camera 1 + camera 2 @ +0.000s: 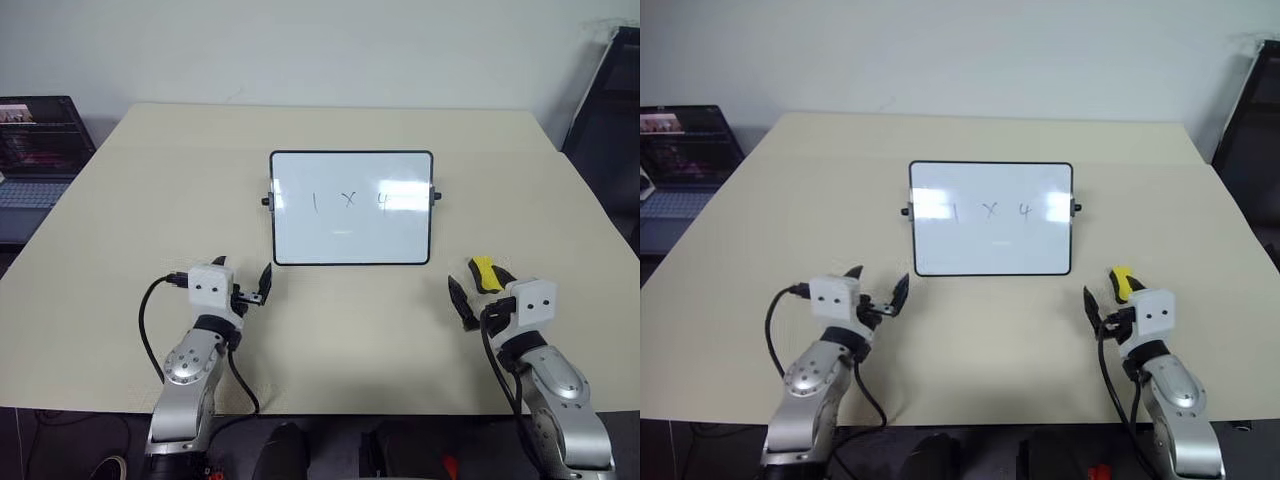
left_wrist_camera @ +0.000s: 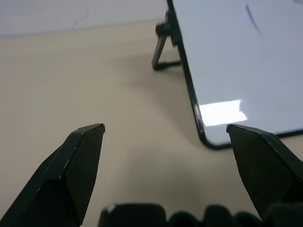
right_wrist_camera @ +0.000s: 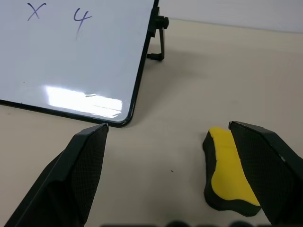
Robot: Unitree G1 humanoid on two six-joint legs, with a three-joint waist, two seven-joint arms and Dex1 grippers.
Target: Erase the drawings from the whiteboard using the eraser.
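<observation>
On the table [image 1: 120, 200], starting at the robot's left, the left claw [image 1: 243, 281] hangs just above the tabletop with its two black fingers spread wide and nothing between them. Just ahead of it and a little to its right stands the whiteboard [image 1: 350, 240], propped up on small legs and leaning back. It is white with a thin black frame and little black knobs on both sides. The drawings [image 1: 349, 201] are thin bluish marks that look like "1 x 4", and none are wiped yet.

Further right, the right claw [image 1: 476, 291] is also wide open and holds nothing. The eraser [image 1: 484, 272] lies flat on the table just in front of it, close by its right finger, not yet between the fingers. It is a small yellow block with a black underside.

The eraser looks light and a bit soft, so it should be easy to lift. A good place to pinch it is across its two long sides. The board looks light too, so a hard push might tip it.
</observation>
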